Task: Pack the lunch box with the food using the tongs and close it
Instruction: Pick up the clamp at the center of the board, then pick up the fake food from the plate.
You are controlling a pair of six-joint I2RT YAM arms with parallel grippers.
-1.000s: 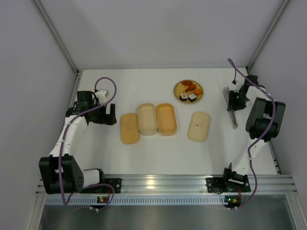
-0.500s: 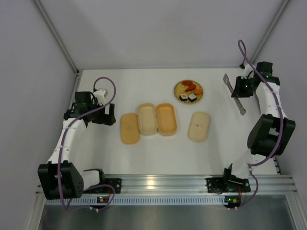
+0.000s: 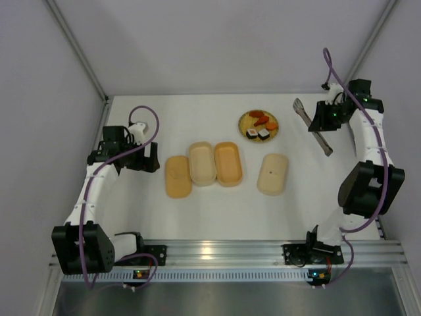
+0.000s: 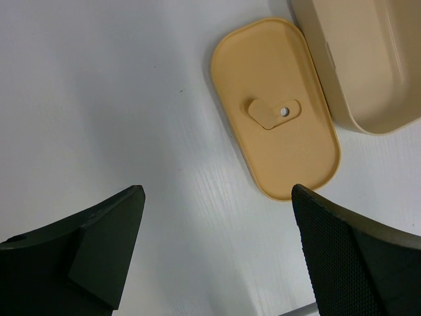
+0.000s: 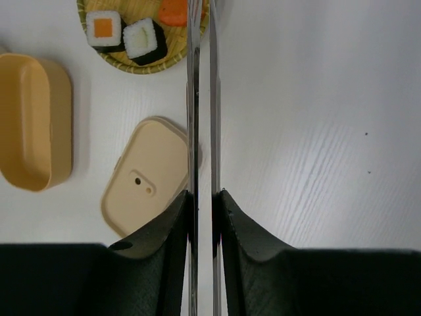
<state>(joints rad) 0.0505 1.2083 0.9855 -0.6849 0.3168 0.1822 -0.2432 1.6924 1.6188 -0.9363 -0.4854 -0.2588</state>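
Observation:
My right gripper is shut on the slim metal tongs, holding them above the table at the back right. In the right wrist view the tongs' two arms run straight up between my fingers, squeezed close together, their tips near the woven plate. The food lies on that plate: two sushi rolls and orange pieces. The lunch box stands open mid-table as a cream tray and an orange tray. My left gripper is open and holds nothing.
An orange lid lies left of the trays, just ahead of my left fingers. A cream lid lies right of the trays, below the plate. Grey walls close in the table on three sides.
My right gripper has lifted the tongs off the table at the right edge and carried them back and left toward the plate. The left arm has hardly moved.

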